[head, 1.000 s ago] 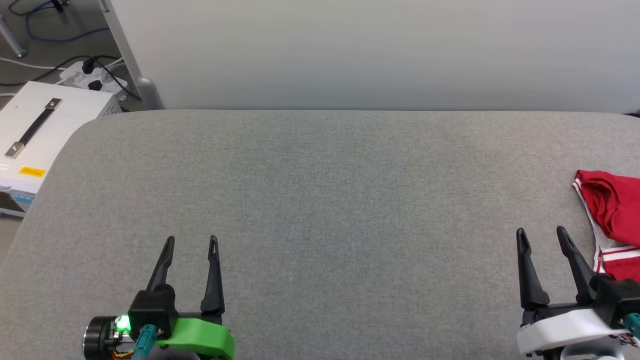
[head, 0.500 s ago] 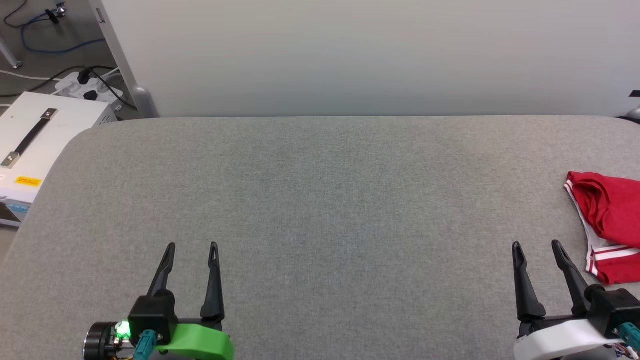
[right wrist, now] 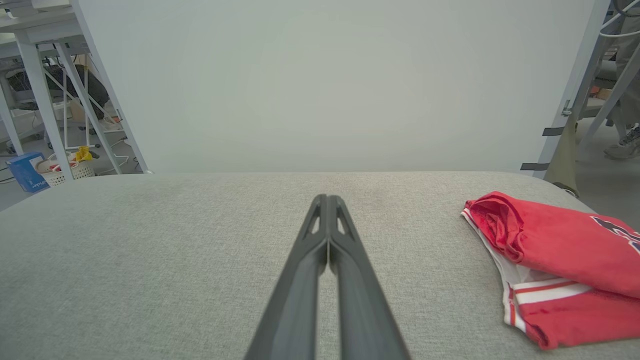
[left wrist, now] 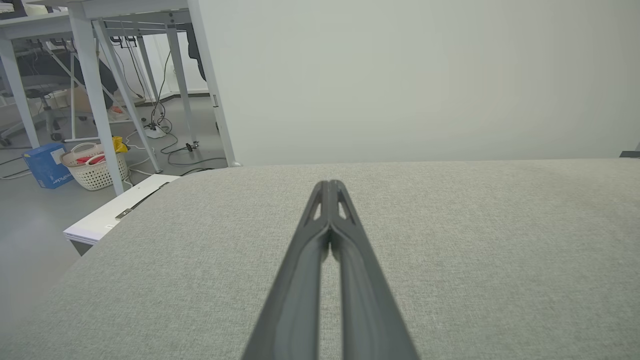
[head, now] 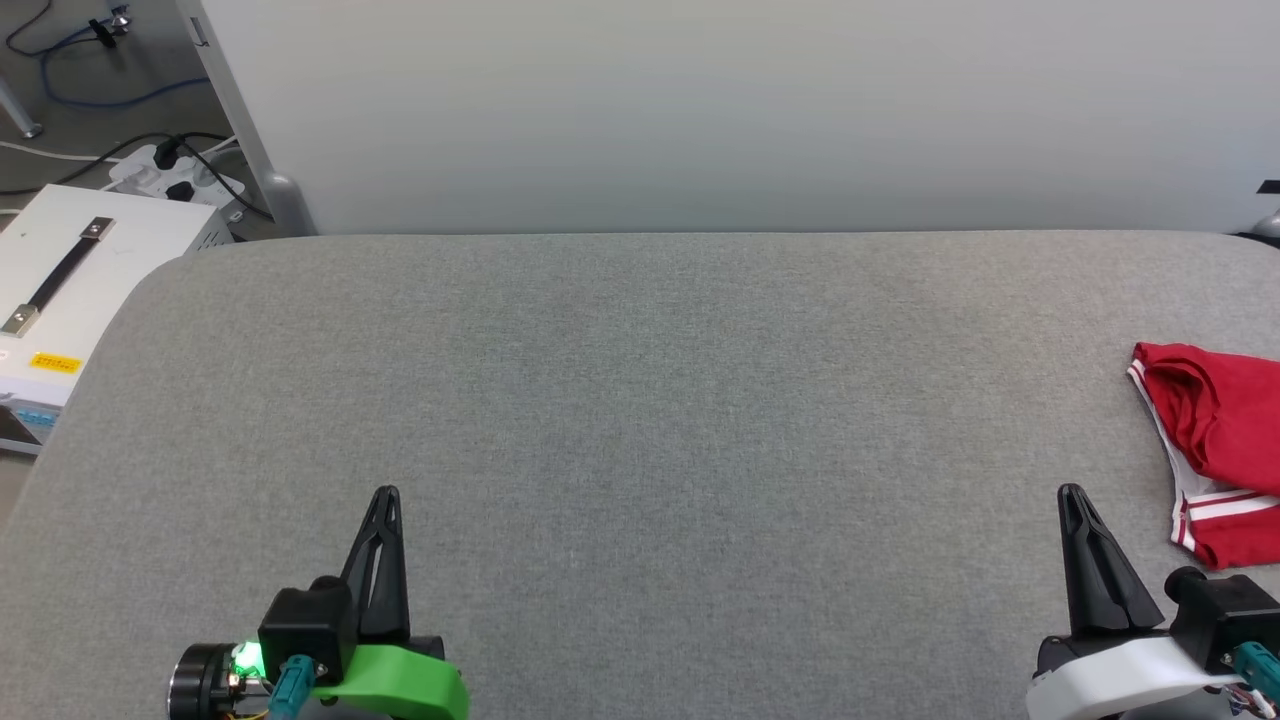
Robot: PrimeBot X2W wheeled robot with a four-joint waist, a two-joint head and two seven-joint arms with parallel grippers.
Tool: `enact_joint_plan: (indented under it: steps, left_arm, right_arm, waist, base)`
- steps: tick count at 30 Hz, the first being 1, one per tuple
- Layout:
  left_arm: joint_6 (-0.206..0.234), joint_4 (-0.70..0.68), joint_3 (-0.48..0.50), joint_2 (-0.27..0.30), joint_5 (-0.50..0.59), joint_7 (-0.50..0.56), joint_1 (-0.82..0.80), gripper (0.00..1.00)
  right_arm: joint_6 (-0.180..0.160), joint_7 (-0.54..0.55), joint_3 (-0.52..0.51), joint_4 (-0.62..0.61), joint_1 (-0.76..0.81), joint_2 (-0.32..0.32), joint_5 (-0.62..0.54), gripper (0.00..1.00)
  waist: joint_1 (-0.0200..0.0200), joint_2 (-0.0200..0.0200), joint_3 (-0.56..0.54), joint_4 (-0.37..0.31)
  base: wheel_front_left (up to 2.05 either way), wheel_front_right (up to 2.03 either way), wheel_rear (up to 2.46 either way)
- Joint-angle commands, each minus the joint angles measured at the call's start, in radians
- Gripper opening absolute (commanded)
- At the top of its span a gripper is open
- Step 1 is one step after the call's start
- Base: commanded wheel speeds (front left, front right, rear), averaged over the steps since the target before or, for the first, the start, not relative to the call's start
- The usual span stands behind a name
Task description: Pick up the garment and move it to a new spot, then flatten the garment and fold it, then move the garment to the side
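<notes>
— Where is the shirt lying?

— You are looking at the shirt (head: 1215, 440) lying folded at the right end of the grey desk (head: 640, 400). Its red body is folded over in layers, and a white strip with red stripes is showing along its near side. Part of it is running past the right edge of the head view.

— And what are the fingers doing?

— Your right fingers (head: 1090, 560) are pointing away from you, pressed together with nothing between them. They are sitting near the shirt's left side, not touching it. Your left fingers (head: 383, 560) are pointing the same way, well apart from the shirt, over bare desk. They are also pressed together and empty.

— What is sitting around the desk?

— A pale panel (head: 700, 100) is standing behind the far edge. A white box (head: 60, 270) with a black handle is sitting past the left corner, with a power strip (head: 175, 170) and cables (head: 60, 90) lying beyond it.
</notes>
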Motion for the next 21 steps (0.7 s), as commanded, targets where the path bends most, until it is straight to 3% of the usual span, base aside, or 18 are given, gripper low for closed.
enact_joint_plan:
  steps: [1,21]
  left_arm:
    - [0.0,-0.002,0.003,-0.001,0.004,0.005,-0.006,0.0]
    - [0.001,-0.008,0.013,-0.005,0.016,0.059,-0.022,0.0]
  right_arm:
    - [0.0,0.008,0.002,-0.002,-0.009,0.002,-0.011,0.0]
    - [0.0,0.062,0.011,-0.008,-0.03,0.007,-0.043,0.0]
  waist:
    - [0.0001,0.0,0.0,0.0]
    - [0.0001,0.0,0.003,-0.001]
  base:
    - [0.0,0.0,0.0]
    - [0.0,0.0,0.0]
